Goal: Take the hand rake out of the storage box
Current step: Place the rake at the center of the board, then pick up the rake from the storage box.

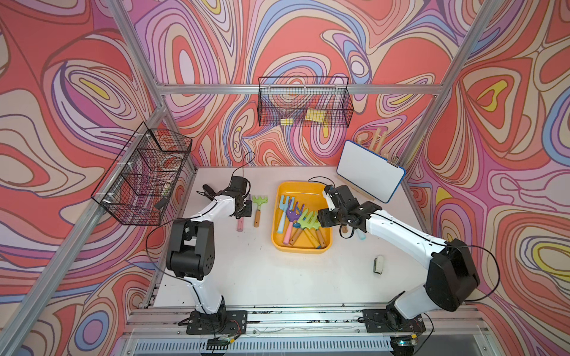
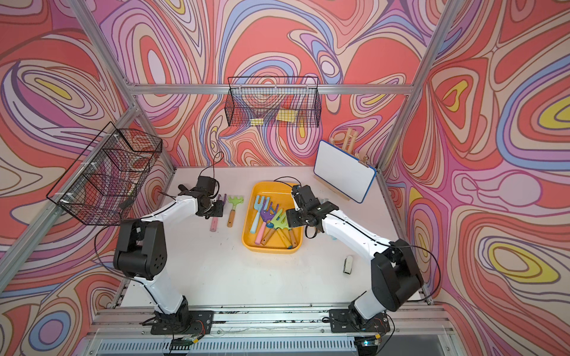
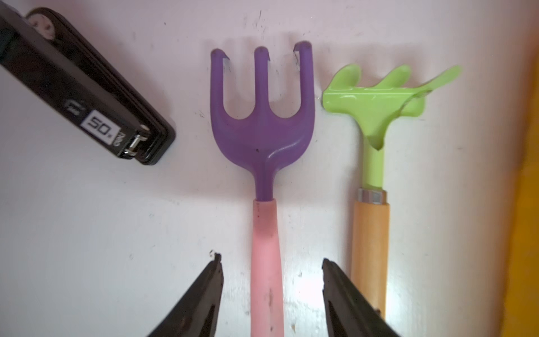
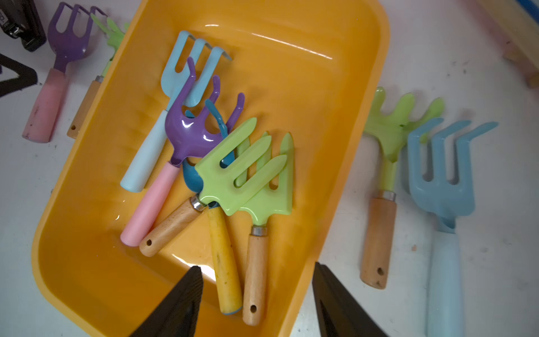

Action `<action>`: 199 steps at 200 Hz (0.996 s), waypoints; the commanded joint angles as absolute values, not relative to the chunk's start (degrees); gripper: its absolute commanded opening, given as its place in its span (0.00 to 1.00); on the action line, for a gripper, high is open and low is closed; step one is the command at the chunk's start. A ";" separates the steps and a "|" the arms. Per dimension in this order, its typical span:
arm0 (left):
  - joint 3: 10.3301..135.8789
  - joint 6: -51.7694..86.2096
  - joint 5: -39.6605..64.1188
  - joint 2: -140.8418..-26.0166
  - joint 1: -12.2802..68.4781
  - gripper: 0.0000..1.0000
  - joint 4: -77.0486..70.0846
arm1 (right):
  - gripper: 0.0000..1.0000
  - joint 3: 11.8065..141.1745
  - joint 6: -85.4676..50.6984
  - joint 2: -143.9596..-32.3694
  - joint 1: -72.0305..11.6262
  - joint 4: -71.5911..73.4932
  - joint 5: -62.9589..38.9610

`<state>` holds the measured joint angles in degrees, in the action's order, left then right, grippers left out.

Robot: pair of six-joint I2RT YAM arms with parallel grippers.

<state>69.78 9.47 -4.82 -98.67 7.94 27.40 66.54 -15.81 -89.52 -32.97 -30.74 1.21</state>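
Five garden hand tools lie heaped in the shallow yellow-orange plastic storage box [image 4: 320, 87], which sits near the middle of the white table [image 1: 262, 277] in both top views. They are:

- a light blue fork-shaped rake with a light blue handle [image 4: 186, 67]
- a purple claw rake with a pink handle [image 4: 189, 131], lying across the blue one
- a dark blue tool with a yellow handle [image 4: 224, 262], its head mostly buried
- a green flat-tined rake with a wooden handle [image 4: 233, 172]
- another green wooden-handled rake [image 4: 274, 201], partly under the first

Four more tools lie on the table outside the box. On the left arm's side, a purple three-pronged rake with a pink handle [image 3: 262, 131] and a bright green rake with a wooden handle [image 3: 373, 99] lie side by side, the green one nearer the box. On the right arm's side lie a pale green rake [image 4: 390, 131] and a sky-blue rake [image 4: 443, 181], close together.

The left gripper [image 3: 271, 259] hangs low over the three-pronged rake's pink handle. Its jaws are parted, one finger on each side, and the table shows in both gaps, so it grips nothing. The right gripper [image 4: 257, 267] hovers over the box's edge, above the ends of the yellow and wooden handles, with its jaws apart and empty.

A black stapler [image 3: 87, 96] lies on the table beside the three-pronged rake's head, on the side away from the bright green rake.
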 commanded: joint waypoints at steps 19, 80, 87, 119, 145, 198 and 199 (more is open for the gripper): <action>66.52 12.57 5.51 -89.01 9.82 0.59 24.51 | 0.65 70.42 -20.23 -94.56 -36.63 -25.65 0.09; 68.65 16.33 10.63 -86.23 23.54 0.54 25.31 | 0.64 68.21 -21.41 -88.77 -36.76 -19.92 8.37; 68.64 17.05 10.23 -85.93 24.46 0.53 25.11 | 0.64 66.77 -21.41 -87.13 -36.74 -18.27 9.96; 66.39 20.74 9.51 -83.85 26.96 0.50 21.71 | 0.66 57.42 -22.00 -79.79 -36.72 -10.91 14.28; 68.75 21.08 6.76 -86.80 29.57 0.49 24.30 | 0.66 52.64 -22.97 -75.25 -36.40 -10.02 15.82; 72.44 21.01 2.26 -94.61 34.96 0.48 26.59 | 0.66 47.20 -23.00 -61.70 -35.62 -14.35 21.02; 72.47 20.92 2.19 -94.85 35.10 0.48 26.57 | 0.66 47.16 -22.93 -61.48 -35.61 -14.43 21.10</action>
